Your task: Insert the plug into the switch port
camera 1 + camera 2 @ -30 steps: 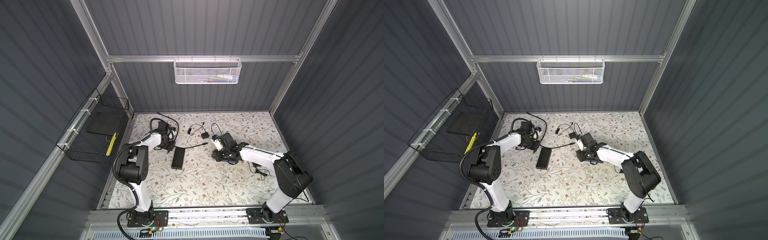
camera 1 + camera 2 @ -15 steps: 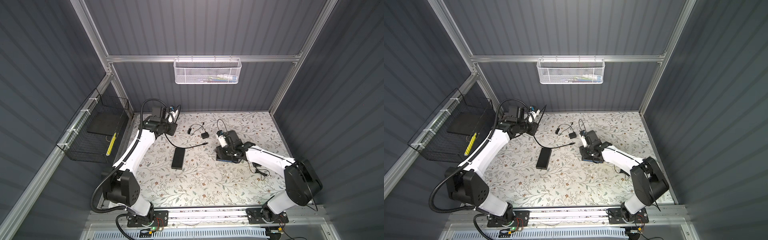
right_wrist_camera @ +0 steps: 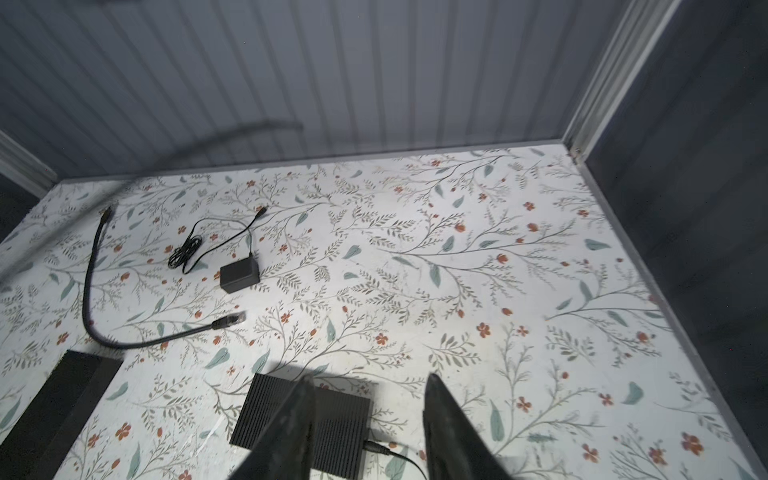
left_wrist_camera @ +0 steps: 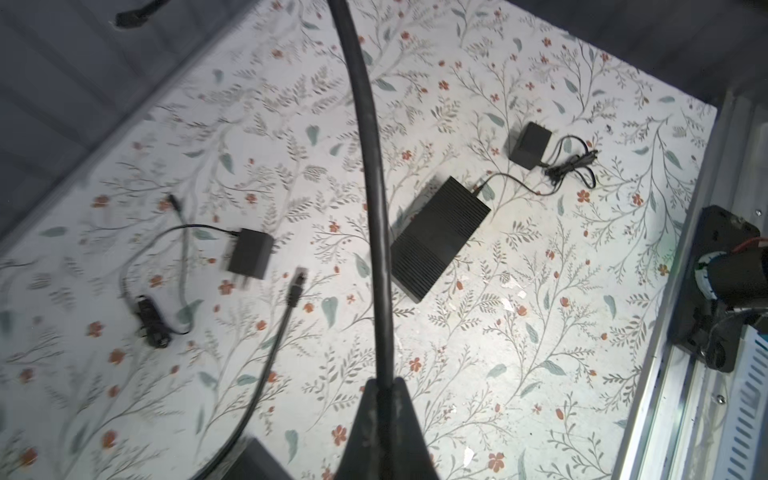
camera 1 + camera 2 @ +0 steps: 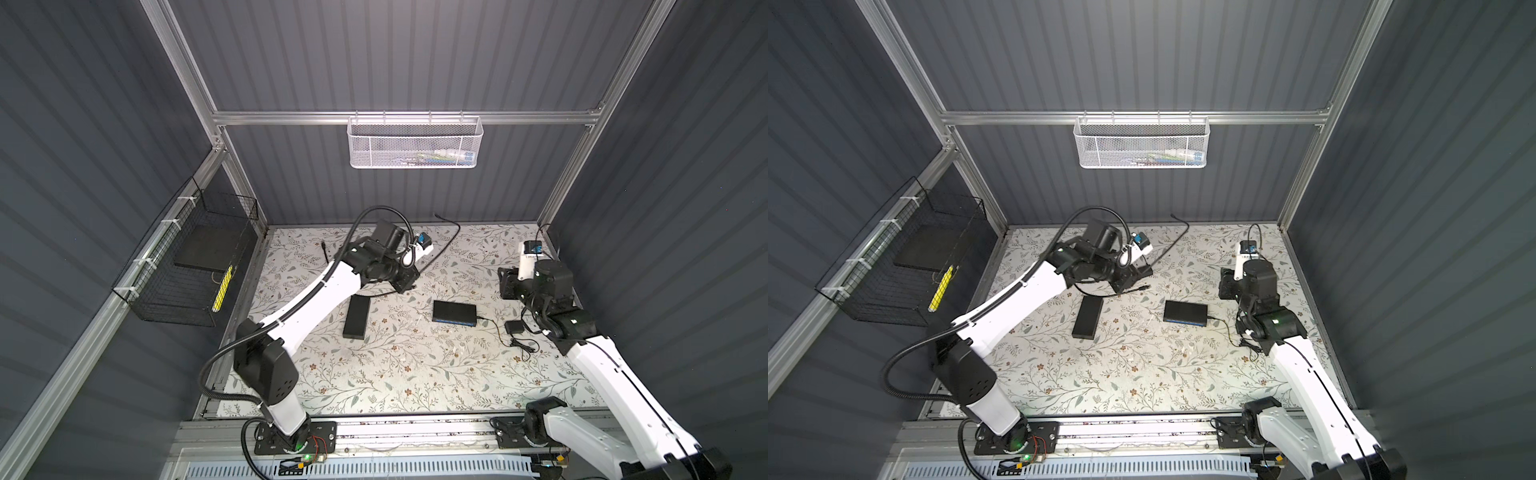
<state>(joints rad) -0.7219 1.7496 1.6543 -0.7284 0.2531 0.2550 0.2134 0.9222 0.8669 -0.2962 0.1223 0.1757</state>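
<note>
Plug [image 4: 300,276], well apart from the switch [image 4: 440,237], may flop off-aim since the clamped left gripper [image 4: 384,380] pinches its cable [image 4: 370,166] far back; right gripper [image 3: 370,378] gapes empty.

White shells and black joints are seen on the left arm [image 5: 309,297] and right arm [image 5: 611,374], a ribbed black hose [image 5: 203,374] and red wires [image 5: 318,442] on the left.

The switch [image 5: 454,312] lies between the box [image 5: 357,318] and the adapter [image 5: 514,327].
</note>
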